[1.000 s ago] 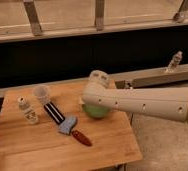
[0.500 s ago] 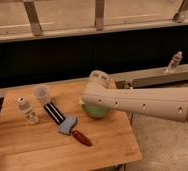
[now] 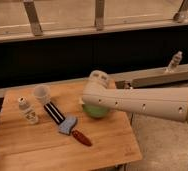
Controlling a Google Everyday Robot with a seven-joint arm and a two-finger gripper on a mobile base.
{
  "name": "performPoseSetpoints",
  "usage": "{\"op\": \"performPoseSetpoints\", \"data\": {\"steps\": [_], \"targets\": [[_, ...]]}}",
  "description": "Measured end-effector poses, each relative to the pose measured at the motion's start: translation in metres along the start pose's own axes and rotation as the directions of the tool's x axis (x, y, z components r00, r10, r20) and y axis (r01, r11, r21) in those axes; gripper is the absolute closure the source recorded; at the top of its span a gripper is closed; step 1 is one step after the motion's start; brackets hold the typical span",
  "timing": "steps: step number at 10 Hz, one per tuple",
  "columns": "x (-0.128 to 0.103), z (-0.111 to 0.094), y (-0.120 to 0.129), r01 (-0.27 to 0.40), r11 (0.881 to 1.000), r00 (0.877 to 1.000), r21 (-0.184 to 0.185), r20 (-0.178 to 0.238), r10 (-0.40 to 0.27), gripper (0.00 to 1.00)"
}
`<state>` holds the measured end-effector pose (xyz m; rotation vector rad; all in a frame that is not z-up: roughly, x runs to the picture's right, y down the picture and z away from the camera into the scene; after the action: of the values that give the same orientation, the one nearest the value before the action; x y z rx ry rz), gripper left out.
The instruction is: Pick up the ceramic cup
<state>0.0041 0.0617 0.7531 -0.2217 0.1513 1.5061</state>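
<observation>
The ceramic cup (image 3: 42, 93) stands in the left part of the frame, on the rear left portion of the wooden tabletop (image 3: 32, 150), close to the tabletop's far edge. It is upright: the open mouth faces up, the wider rim is at the top and the narrower base at the bottom, so its long axis runs vertically. The end of a dark striped strip touches its base.

Just below and left of the cup stands a small white bottle (image 3: 27, 110) with a cap, also upright. To the lower right of the cup lies the dark striped strip (image 3: 53, 112), running diagonally toward the lower right, where it meets a blue-grey pad (image 3: 67, 125). Beyond that, a red elongated object (image 3: 81, 138) lies on the same diagonal.

The robot's pale arm (image 3: 147, 104) reaches in from the right edge to the centre of the frame and ends in a rounded joint. The gripper (image 3: 84, 102) sits under that end, at the left rim of the green bowl (image 3: 96, 111), and is largely hidden by the arm. I cannot tell whether it is open or closed. It is well apart from the cup, to the cup's right.

At the upper right, another bottle (image 3: 174, 61) stands on a ledge.
</observation>
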Motion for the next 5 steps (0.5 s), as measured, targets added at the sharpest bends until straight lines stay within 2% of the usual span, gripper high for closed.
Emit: {"op": "performPoseSetpoints", "data": {"steps": [2, 4, 5], "targets": [[-0.01, -0.003, 0.004, 0.025, 1.0, 1.0, -0.004, 0.017, -0.024, 0.2], [-0.027, -0.005, 0.022, 0.069, 0.998, 0.997, -0.012, 0.027, -0.069, 0.2], [-0.043, -0.005, 0.045, 0.115, 0.993, 0.993, -0.015, 0.031, -0.115, 0.2]]}}
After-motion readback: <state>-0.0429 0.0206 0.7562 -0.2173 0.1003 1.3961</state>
